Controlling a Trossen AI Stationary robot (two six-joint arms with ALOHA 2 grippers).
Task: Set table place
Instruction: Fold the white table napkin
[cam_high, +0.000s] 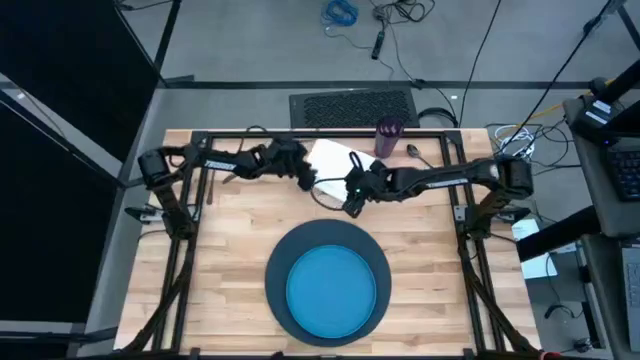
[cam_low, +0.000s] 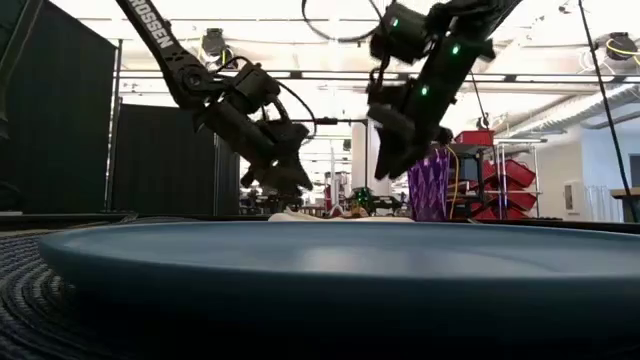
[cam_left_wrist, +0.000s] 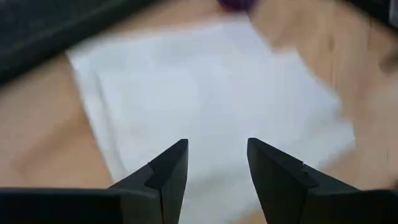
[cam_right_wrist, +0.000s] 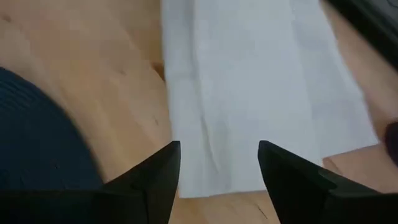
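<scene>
Both dark robot hands, left hand (cam_left_wrist: 214, 165) and right hand (cam_right_wrist: 217, 168), hang open and empty over the flat white paper napkin (cam_high: 335, 158) at the wooden surface's (cam_high: 230, 230) far edge, where a shallow pinch would probably just crumple or slide it.

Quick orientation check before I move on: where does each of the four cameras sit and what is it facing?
High: overhead, straight down on the table; both arms visible.
Low: table height, past the blue plate into the room; both arms descend.
Left wrist: left gripper open, over the napkin.
Right wrist: right gripper open, above it too.
All four show the napkin.
</scene>
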